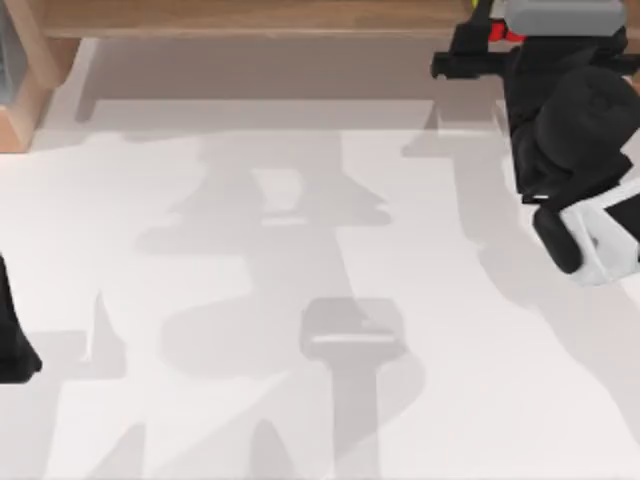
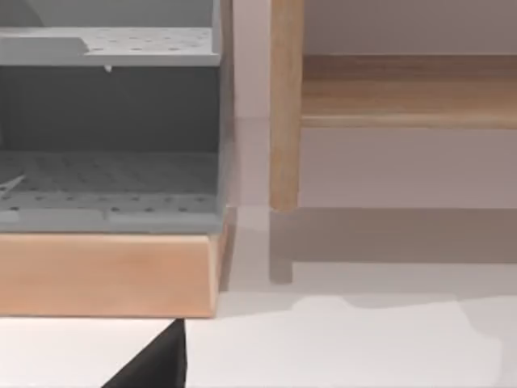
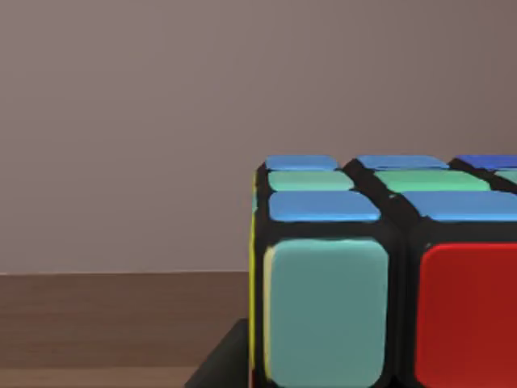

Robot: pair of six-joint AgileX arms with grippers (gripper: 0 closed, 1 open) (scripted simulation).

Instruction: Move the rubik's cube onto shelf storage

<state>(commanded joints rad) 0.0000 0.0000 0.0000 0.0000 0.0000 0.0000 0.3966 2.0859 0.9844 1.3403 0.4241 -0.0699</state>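
The rubik's cube (image 3: 388,267) fills the near part of the right wrist view, with blue and green tiles on top and teal and red ones on its side. Slivers of its yellow and red tiles (image 1: 508,34) show at the far right of the top view. My right gripper (image 1: 490,45) is shut on it at the front edge of the shelf storage (image 1: 250,20), whose wooden board (image 3: 97,323) lies just below the cube. A dark finger (image 3: 216,368) sits beside the cube. My left arm (image 1: 15,345) is parked at the table's left edge.
A grey perforated rack on a wooden base (image 2: 109,178) stands left of the shelf's side support (image 2: 287,105), at the table's far left corner (image 1: 8,70). The white table (image 1: 320,300) carries arm shadows.
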